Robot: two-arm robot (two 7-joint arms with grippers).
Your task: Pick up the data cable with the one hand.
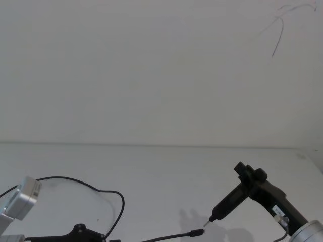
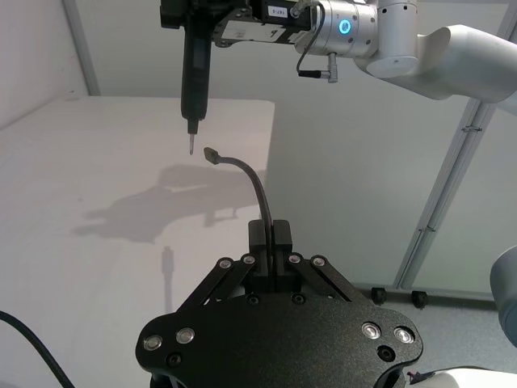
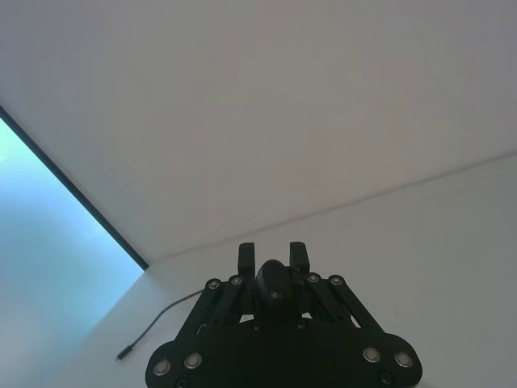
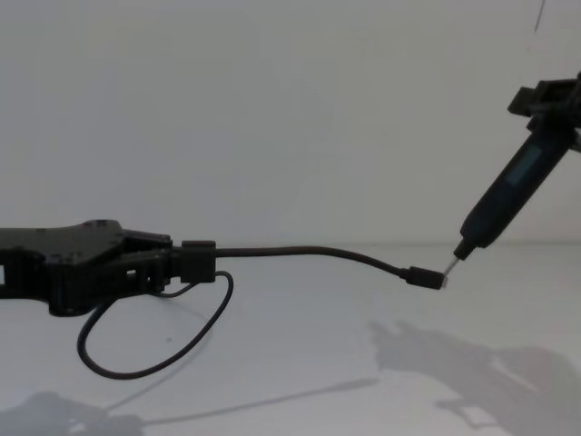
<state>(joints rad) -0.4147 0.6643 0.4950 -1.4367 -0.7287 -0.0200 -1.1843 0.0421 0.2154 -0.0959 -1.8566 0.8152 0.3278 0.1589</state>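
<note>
- Black and thin, the data cable (image 4: 300, 253) is already off the white surface (image 4: 300, 345): the left gripper (image 4: 195, 259) is clamped on it a little way back from the plug, so the free end juts out level and sags slightly toward its tip.
- Behind the grip, the slack hangs in a loop (image 4: 154, 336) that droops toward the surface under the left gripper.
- Held high at the right, the right gripper (image 3: 272, 257) is closed around a slim black tool (image 4: 508, 195), angled down so its metal tip sits right at the plug (image 4: 425, 279); whether they touch I cannot tell.
- Holding short of the plug seems meant to keep the end stiff enough to present to that tip.
- As I judge it, the pick-up itself is done.
- Room: the surface's far edge (image 1: 151, 145) meets a plain wall well behind both arms. Bare surface lies below the cable, so lifting or pulling back looks free; the trailing loop is what could drag.
</note>
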